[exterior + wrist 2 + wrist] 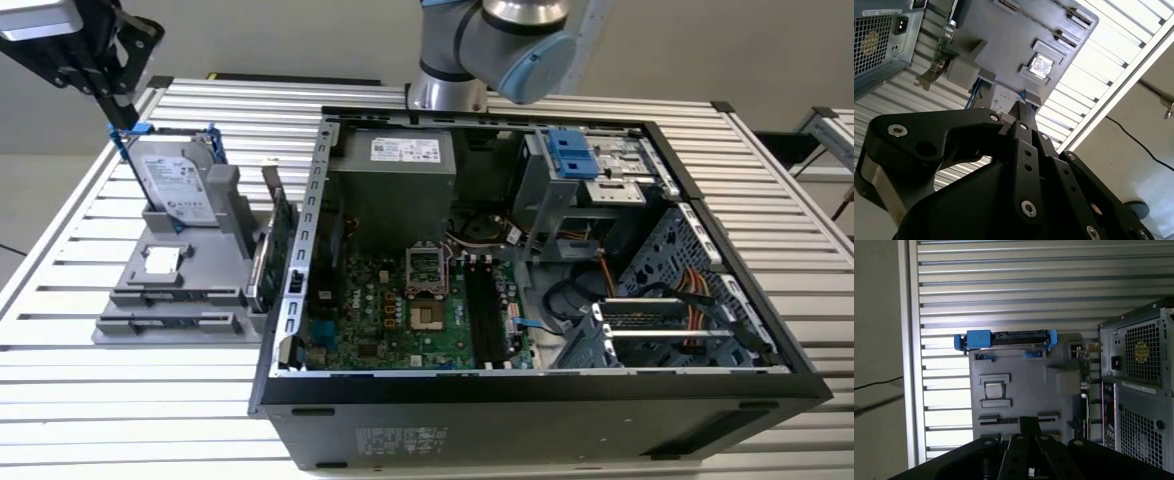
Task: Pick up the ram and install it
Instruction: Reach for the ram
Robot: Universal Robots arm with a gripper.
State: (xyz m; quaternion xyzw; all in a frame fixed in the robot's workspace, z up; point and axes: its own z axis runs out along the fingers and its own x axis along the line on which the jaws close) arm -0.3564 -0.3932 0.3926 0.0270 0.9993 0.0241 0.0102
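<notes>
1. Hovering over the gray fixture (134, 325) at the exterior view's left, the gripper (128, 120) points down. Its tip is just above the top edge of the hard drive (180, 180), which stands upright in blue rails.
2. Claw: in both wrist views the fingers (1024, 112) are pressed together, with nothing seen between them.
3. The ram: cannot tell for sure where it is.
   - In the first wrist view a long slot (1019, 418) on the fixture, just past the fingertips, shows a thin dark line.
   - In the exterior view a long dark piece (483, 320) lies among the motherboard's memory slots.
   - Which of these is the stick is unclear.
4. A processor chip (160, 262) lies flat in a pocket of the fixture, between the hard drive and the long slots.
5. An expansion card (274, 250) stands on edge at the side of the fixture nearest the computer case (534, 420).
6. The case lies open on the slatted table (107, 420), just beside the fixture, with the motherboard (387, 320) facing up.
7. The arm's joint (514, 40) shows behind the case.
</notes>
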